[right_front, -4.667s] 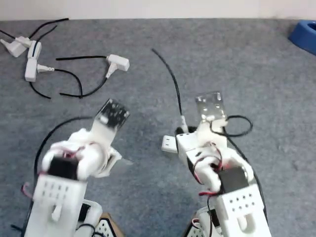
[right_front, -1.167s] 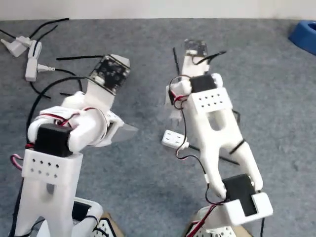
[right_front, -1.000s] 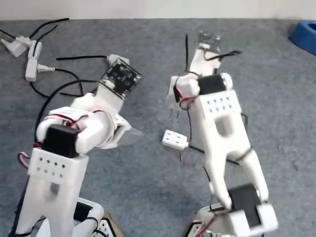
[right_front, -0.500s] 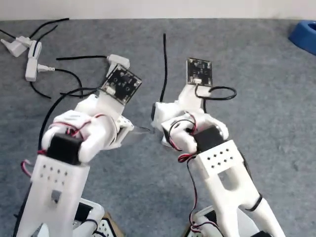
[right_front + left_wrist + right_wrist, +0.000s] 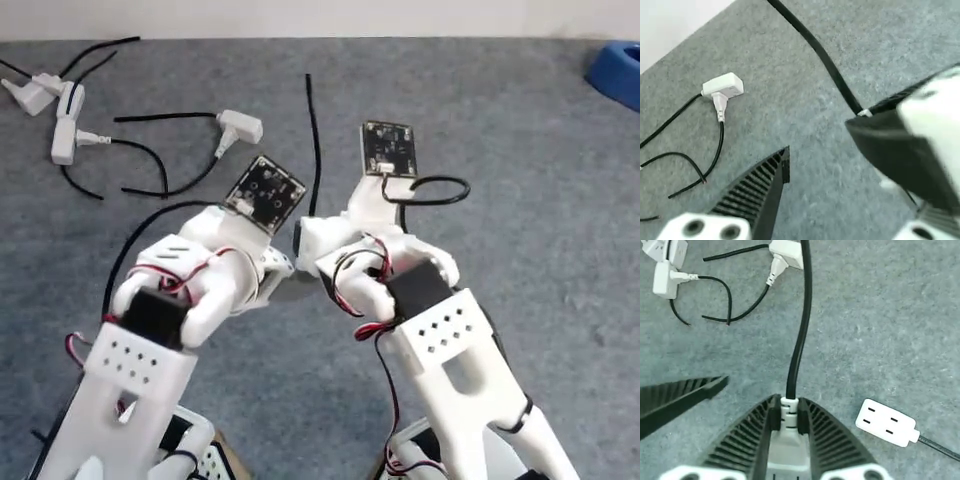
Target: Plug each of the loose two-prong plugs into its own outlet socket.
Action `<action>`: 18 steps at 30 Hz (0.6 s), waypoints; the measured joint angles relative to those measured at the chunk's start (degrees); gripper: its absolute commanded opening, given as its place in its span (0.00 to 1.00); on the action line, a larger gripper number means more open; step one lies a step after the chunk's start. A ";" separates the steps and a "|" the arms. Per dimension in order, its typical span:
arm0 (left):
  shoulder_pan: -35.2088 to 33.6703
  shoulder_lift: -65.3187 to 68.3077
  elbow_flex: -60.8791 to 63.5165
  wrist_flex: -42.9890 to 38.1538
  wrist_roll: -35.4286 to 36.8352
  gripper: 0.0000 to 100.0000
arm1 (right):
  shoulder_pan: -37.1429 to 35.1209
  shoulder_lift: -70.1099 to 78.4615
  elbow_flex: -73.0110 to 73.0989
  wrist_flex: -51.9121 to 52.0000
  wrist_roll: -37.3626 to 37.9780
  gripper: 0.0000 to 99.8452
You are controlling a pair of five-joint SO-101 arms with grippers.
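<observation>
My right gripper (image 5: pixel 787 402) is shut on a white two-prong plug (image 5: pixel 786 440) whose black cord (image 5: pixel 801 325) runs away across the carpet. In the high view this gripper (image 5: pixel 303 238) sits mid-table with the cord (image 5: pixel 313 140) stretching toward the far edge. A white outlet socket (image 5: pixel 887 422) lies on the carpet close beside it. My left gripper (image 5: pixel 285 268) is open right next to the right one, one ribbed finger (image 5: pixel 760 185) well above the carpet. Another white plug (image 5: pixel 240 127), already in a socket, lies farther out to the left.
A cluster of white plugs and sockets with black cords (image 5: pixel 62 120) lies at the far left corner. A blue container (image 5: pixel 615 70) sits at the far right edge. Grey carpet covers the table.
The right arm has carried the plug and cord leftward. The left arm has swung right, close to the right gripper.
</observation>
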 measured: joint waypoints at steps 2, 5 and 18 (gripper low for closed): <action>-0.97 1.76 0.09 -1.85 0.09 0.41 | 0.00 0.00 -1.67 2.02 0.44 0.01; -2.90 4.40 0.18 -3.60 -0.88 0.41 | 0.00 0.00 -2.55 3.60 1.05 0.01; -8.53 6.24 0.53 -5.10 -3.08 0.41 | -0.09 0.00 -3.52 8.35 6.51 0.01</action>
